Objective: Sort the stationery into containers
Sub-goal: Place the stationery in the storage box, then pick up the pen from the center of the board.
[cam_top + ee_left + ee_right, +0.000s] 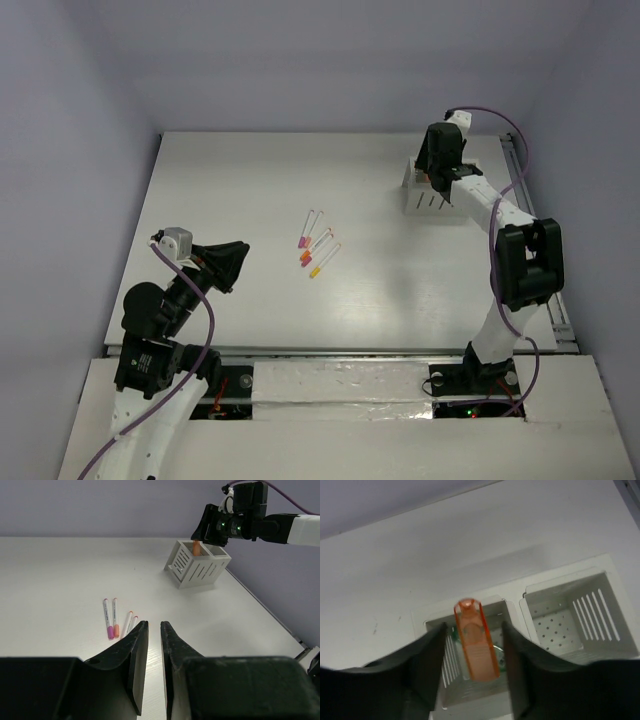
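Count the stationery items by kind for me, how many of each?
Thin white pens with coloured caps, loose on the table: 5
Short chunky translucent orange piece, between the open right fingers above the white slotted two-compartment holder: 1
Greenish piece, barely glimpsed inside that holder: 1
Total: 7

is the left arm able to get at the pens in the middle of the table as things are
Probably yes: the pens lie on open table just ahead of the left fingers, with nothing between.
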### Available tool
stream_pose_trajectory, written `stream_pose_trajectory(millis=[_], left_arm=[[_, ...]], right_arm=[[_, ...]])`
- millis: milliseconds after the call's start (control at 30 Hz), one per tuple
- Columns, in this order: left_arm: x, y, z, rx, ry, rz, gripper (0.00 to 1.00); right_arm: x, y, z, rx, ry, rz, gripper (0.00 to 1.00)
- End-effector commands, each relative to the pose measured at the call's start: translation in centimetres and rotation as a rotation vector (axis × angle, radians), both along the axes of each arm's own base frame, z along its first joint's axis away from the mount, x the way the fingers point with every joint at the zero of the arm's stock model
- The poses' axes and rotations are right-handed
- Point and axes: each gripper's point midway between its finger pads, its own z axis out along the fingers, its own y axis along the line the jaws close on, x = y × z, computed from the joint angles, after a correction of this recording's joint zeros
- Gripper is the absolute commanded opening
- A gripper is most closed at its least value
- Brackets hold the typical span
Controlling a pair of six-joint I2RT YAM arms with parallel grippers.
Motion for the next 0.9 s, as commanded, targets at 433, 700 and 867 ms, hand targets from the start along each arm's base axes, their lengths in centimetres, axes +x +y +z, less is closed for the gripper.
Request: stream_pose_trajectory(millis=[433, 700, 867], left_arm=[[-0.2, 0.0, 1.9, -0.022, -0.069, -0.002, 0.13], [0.2, 0.1, 1.5, -0.018, -0.046, 0.010, 0.11], [-0.1, 0.1, 1.8, -0.023, -0.060, 0.009, 0.11]], right_arm=[[-9.4, 11.6, 5.3, 0.175, -0.097, 0.303, 0.00], [-17.0, 22.6, -3.8, 0.186, 0.119, 0.500, 0.09], [-19.0, 25.2, -7.8, 0.146, 0.240, 0.541, 0.66]])
